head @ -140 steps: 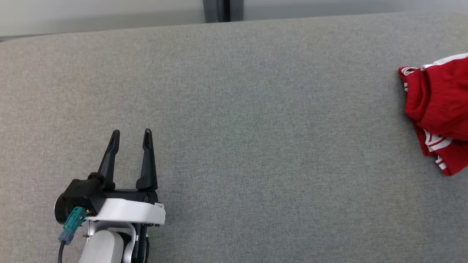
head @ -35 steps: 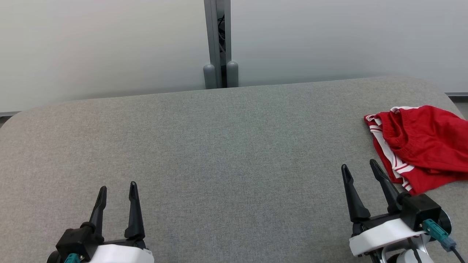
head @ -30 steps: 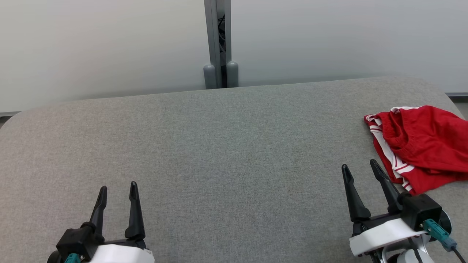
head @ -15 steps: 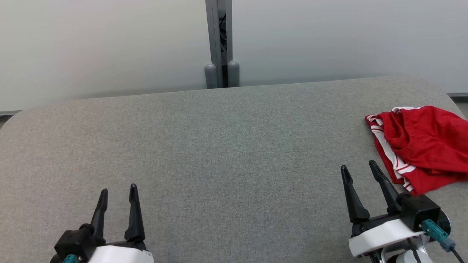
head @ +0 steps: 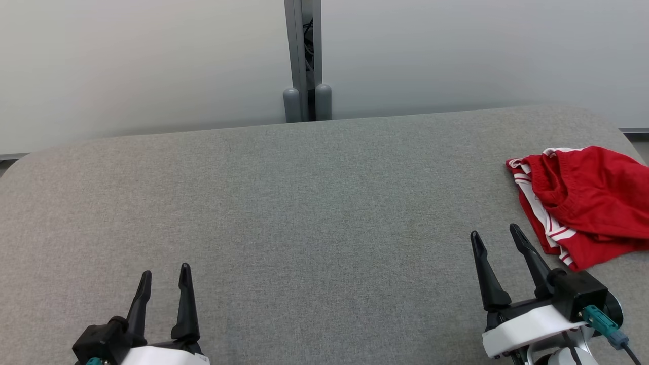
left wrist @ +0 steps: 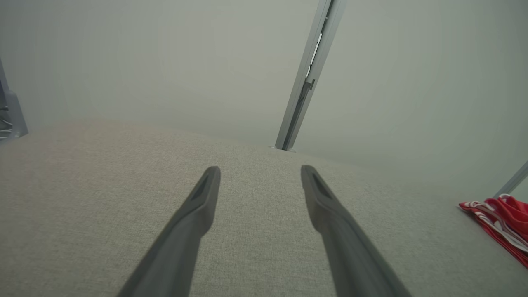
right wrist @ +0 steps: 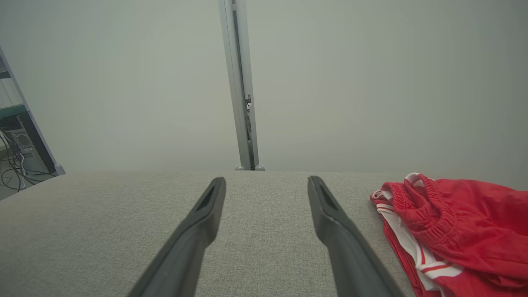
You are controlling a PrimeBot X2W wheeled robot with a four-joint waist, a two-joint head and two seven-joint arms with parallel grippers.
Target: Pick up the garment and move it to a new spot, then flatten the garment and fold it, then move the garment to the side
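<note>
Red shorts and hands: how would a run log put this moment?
red shorts: lying on grey table, right side | left hand: open, empty | right hand: open, empty, near shorts

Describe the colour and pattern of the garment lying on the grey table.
The garment is red with white stripes along its edge, seen best in the right wrist view.
</note>
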